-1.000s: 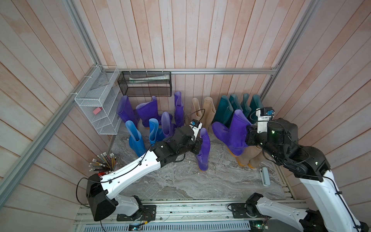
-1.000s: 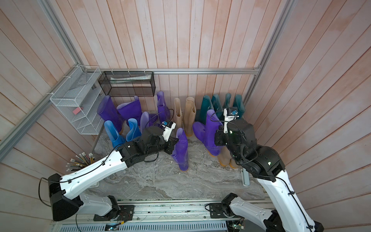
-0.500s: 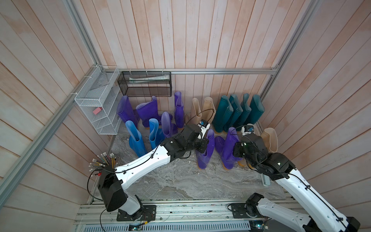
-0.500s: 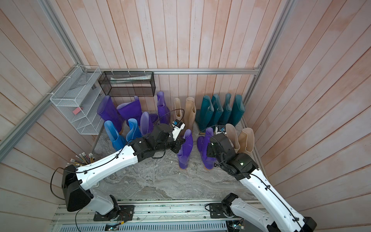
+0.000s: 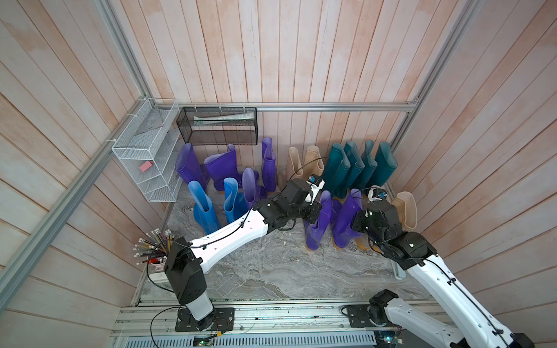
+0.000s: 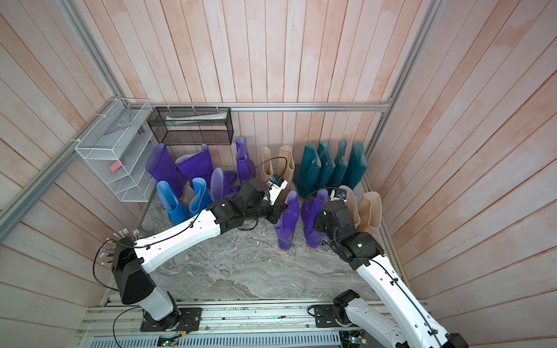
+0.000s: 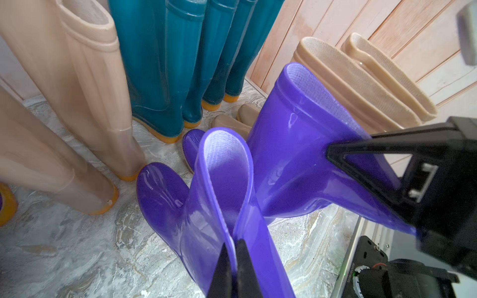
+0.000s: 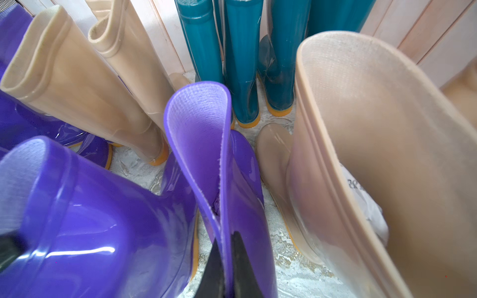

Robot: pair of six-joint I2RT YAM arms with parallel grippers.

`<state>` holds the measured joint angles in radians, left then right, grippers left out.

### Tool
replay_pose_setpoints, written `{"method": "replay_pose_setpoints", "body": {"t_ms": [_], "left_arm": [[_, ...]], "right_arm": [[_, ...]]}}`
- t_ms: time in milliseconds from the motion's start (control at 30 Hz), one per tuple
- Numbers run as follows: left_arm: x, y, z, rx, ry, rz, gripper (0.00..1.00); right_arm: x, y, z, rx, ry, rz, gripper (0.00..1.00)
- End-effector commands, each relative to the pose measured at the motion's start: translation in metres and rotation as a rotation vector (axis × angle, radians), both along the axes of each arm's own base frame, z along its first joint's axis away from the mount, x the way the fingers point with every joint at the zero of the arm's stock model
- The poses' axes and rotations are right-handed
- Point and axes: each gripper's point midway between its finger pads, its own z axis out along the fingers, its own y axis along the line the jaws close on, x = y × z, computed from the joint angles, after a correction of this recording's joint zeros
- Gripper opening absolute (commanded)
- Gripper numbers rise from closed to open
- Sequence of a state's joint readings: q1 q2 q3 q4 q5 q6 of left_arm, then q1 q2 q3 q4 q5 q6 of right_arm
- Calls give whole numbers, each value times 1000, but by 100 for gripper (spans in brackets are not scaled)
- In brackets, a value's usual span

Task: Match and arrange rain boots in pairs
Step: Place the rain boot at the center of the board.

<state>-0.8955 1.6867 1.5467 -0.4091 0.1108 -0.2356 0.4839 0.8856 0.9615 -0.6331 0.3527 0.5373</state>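
Since one second back the right arm (image 5: 428,271) has come down from close under the camera. Its right-held purple boot (image 5: 346,221) now stands on the marble floor (image 5: 271,271), just beside the left-held purple boot (image 5: 316,232), which the left arm (image 5: 235,235) has carried toward the right of the frame. Over the last half second little has changed.

Left gripper (image 7: 233,249): fingers pressed onto the cuff wall of its boot, one inside and one outside, pinching the rim. In the left wrist view the foot appears to rest on the floor.

Right gripper (image 8: 228,245): same kind of pinch on the cuff edge of its own boot, with the purple wall sandwiched between the black fingers.

Both held boots sit right of centre in both top views, toes toward the back wall.

- Four teal boots (image 5: 357,168) stand in a tight row against the back wall, behind the held boots.
- One beige pair (image 5: 312,164) is left of the teal row.
- A second beige pair (image 5: 407,208) stands at the right edge of the floor, just beside the right-held boot.
- Four more purple boots (image 5: 224,168) cluster centre left — the blue pair (image 5: 208,214) stands in front of them.
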Motion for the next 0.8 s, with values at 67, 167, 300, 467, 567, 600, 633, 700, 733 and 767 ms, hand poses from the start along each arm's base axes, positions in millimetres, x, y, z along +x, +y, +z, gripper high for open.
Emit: {"method": "replay_pose_setpoints", "body": {"t_ms": [67, 167, 300, 467, 567, 600, 633, 700, 733, 767], "left_arm": [[12, -17, 45, -134, -66, -14, 0], [17, -18, 47, -151, -60, 5, 0], [28, -20, 50, -192, -28, 51, 0], [35, -23, 59, -249, -15, 64, 0], [39, -21, 62, -273, 0, 68, 0], [40, -21, 62, -274, 2, 69, 0], [41, -20, 60, -273, 6, 70, 0], [40, -20, 57, -266, 12, 67, 0], [40, -19, 56, -263, 16, 67, 0], [40, -19, 57, -263, 16, 68, 0]], "right_arm": [[17, 12, 29, 78, -109, 43, 0], [18, 14, 26, 76, -90, 68, 0], [17, 18, 28, 49, -50, 129, 0], [16, 21, 34, 17, -23, 174, 0], [17, 23, 39, 32, -34, 189, 0], [17, 24, 41, 40, -38, 199, 0], [19, 25, 42, 51, -41, 206, 0], [21, 30, 42, 82, -46, 229, 0], [21, 34, 42, 104, -46, 243, 0], [23, 36, 42, 124, -49, 252, 0]]}}
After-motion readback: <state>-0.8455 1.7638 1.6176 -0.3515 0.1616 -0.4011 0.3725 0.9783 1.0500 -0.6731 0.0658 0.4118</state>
